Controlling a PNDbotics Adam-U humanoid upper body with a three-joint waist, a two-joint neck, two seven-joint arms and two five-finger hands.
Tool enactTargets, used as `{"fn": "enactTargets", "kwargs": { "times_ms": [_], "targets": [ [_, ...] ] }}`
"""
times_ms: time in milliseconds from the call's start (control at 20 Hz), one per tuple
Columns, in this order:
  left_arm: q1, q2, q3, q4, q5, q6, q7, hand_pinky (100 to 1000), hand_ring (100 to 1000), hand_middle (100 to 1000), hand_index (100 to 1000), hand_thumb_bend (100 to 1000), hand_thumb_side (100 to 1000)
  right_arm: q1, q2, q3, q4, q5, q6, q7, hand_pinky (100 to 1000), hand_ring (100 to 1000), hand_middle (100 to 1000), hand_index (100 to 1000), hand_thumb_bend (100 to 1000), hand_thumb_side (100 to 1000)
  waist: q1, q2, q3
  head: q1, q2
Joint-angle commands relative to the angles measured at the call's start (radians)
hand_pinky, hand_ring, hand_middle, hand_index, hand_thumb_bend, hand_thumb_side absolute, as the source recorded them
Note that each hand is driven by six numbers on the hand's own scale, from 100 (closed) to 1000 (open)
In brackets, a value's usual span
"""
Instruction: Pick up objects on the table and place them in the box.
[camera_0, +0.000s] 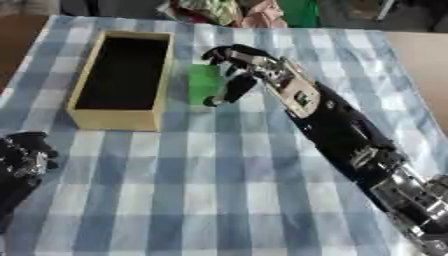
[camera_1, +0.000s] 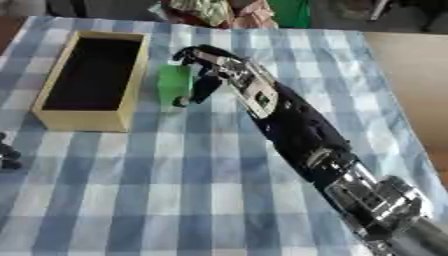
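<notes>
Box (camera_0: 115, 120): a yellow open box with a dark inside, lying lengthways on the blue checked cloth (camera_0: 219, 190); I see nothing in it.
Green block (camera_0: 203, 82): the thing I am after, sitting on the cloth just beside the box's right wall, about level with the middle of that wall.
My right hand (camera_0: 241, 67): reached in from the box's right and arched over the block, fingers curled down on its far and right sides, thumb pointing down at its near right corner. I judge this a closing pinch; I cannot tell whether every finger is already touching.
My left hand (camera_0: 24, 155): idle above the cloth below the box's near left corner, fingers relaxed, grasping nothing.
Step in hand: securing the block before carrying it to the box, as I judge it.
How to do it well: seat thumb and fingers on opposite faces so the block cannot twist out, and lift straight up until it clears the box's right rim. Only then cross leftward, so the block does not knock the wall, and let go low over the dark middle.
Risk: closing off-centre could push the block against the box instead of gripping it.
</notes>
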Motion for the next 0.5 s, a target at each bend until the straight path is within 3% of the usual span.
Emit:
{"fn": "enactTargets", "kwargs": {
  "times_ms": [50, 150, 200, 500],
  "targets": [
    [-0.010, 0.003, -0.001, -0.012, 0.006, -0.002, -0.002, 546, 576, 494, 664, 100, 246, -0.021, -0.005, 0.002, -0.015, 0.039, -0.002, -0.004, 782, 928, 591, 700, 478, 103, 0.002, -0.015, 0.001, -0.003, -0.010],
    [-0.009, 0.002, -0.001, -0.012, 0.006, -0.002, -0.002, 546, 576, 494, 664, 100, 246, -0.019, -0.003, 0.004, -0.021, 0.055, -0.003, -0.010, 774, 911, 537, 640, 440, 100, 0.001, -0.015, 0.002, -0.004, -0.010],
    [-0.009, 0.002, -0.001, -0.011, 0.006, -0.002, -0.002, 546, 576, 494, 663, 100, 246, -0.019, -0.002, 0.005, -0.024, 0.062, -0.004, -0.014, 767, 890, 482, 567, 393, 100, 0.000, -0.015, 0.002, -0.003, -0.010],
    [-0.007, 0.002, -0.001, -0.011, 0.005, -0.002, -0.002, 546, 576, 494, 663, 100, 246, -0.034, -0.006, 0.006, -0.071, 0.093, -0.012, -0.051, 755, 870, 437, 524, 366, 100, -0.003, -0.021, 0.004, -0.003, -0.010]
  ]
}}
